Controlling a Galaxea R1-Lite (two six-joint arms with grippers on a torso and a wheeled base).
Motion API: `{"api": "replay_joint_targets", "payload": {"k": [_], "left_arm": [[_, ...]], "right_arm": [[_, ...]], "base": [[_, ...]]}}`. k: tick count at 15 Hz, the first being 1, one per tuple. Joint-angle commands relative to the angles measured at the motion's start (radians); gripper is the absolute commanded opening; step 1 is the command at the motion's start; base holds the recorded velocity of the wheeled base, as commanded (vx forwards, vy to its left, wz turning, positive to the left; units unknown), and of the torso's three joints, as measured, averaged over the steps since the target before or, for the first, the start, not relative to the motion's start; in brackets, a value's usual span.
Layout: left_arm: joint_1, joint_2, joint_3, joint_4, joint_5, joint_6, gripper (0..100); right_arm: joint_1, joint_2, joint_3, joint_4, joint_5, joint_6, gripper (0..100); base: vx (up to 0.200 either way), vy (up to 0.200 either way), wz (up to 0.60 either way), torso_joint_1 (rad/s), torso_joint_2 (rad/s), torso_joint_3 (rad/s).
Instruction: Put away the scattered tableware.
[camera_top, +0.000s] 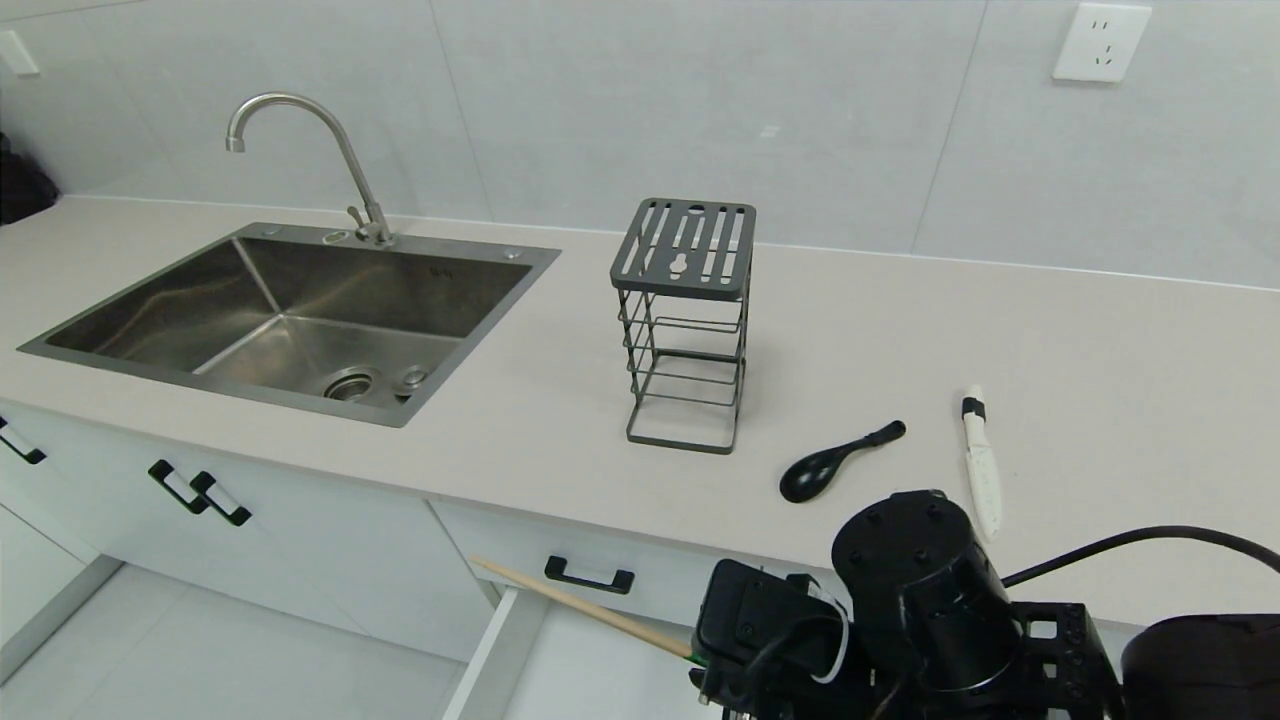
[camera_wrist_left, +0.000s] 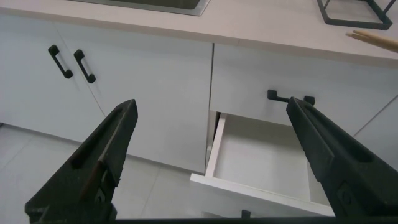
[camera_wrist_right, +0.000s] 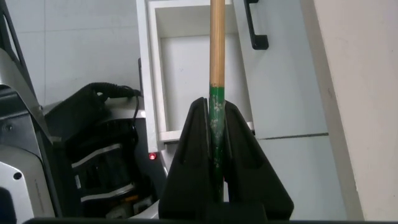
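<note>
- Right gripper (camera_wrist_right: 216, 109): fingers clenched on the green end of a wooden chopstick (camera_wrist_right: 216, 43). Whether it holds one stick or a pair cannot be told.
- The chopstick runs straight out from the right gripper's fingertips. Its bare wooden length extends over the open drawer (camera_wrist_left: 261, 190), and the tip is in the air near the counter's front edge.
- The right gripper sits above counter level, in front of the cabinets and to the right of the drawer.
- Left gripper (camera_wrist_left: 210, 104): fingers (camera_wrist_left: 106, 155) released, spread wide, nothing between them.
- The left gripper is above counter level in front of the cabinets and faces the drawer, well apart from it.
- The drawer is pulled out beneath a second, closed drawer front with a black handle (camera_top: 589, 575). The visible part of its white interior holds nothing.
- Spoon (camera_top: 835, 463): black, lying on the counter (camera_top: 1050, 350) near the front edge, to the right of the rack. Its bowl is toward the robot and its handle points away and to the right.
- Knife (camera_top: 980, 460): white with a black band, lying on the counter to the right of the spoon and apart from it, lengthwise toward the wall.
- Rack (camera_top: 686, 320): dark wire frame with a slotted top plate, upright at mid-counter, between the sink and the spoon. Nothing is in it.
- Sink (camera_top: 300, 260): steel, set into the counter on the left, with a curved faucet (camera_top: 350, 165) at its back rim.
</note>
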Motion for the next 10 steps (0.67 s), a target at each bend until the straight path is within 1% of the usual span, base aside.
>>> {"api": "replay_joint_targets", "payload": {"k": [1, 2, 5, 10], "left_arm": [[0.000, 0.000, 0.000, 0.000, 0.001, 0.000, 100], [0.000, 0.000, 0.000, 0.000, 0.001, 0.000, 100], [0.000, 0.000, 0.000, 0.000, 0.001, 0.000, 100], [0.000, 0.000, 0.000, 0.000, 0.001, 0.000, 100]], "right_arm": [[0.004, 0.031, -0.032, 0.000, 0.001, -0.002, 0], [0.004, 0.045, -0.059, 0.006, 0.001, 0.000, 0], [0.006, 0.068, -0.084, 0.012, 0.003, -0.002, 0], [0.011, 0.088, -0.125, 0.046, 0.008, 0.000, 0]], "base": [[0.000, 0.000, 0.00, 0.000, 0.00, 0.000], [0.000, 0.000, 0.00, -0.090, 0.15, 0.090], [0.000, 0.000, 0.00, -0.173, 0.36, 0.181], [0.000, 0.000, 0.00, -0.097, 0.19, 0.087]]}}
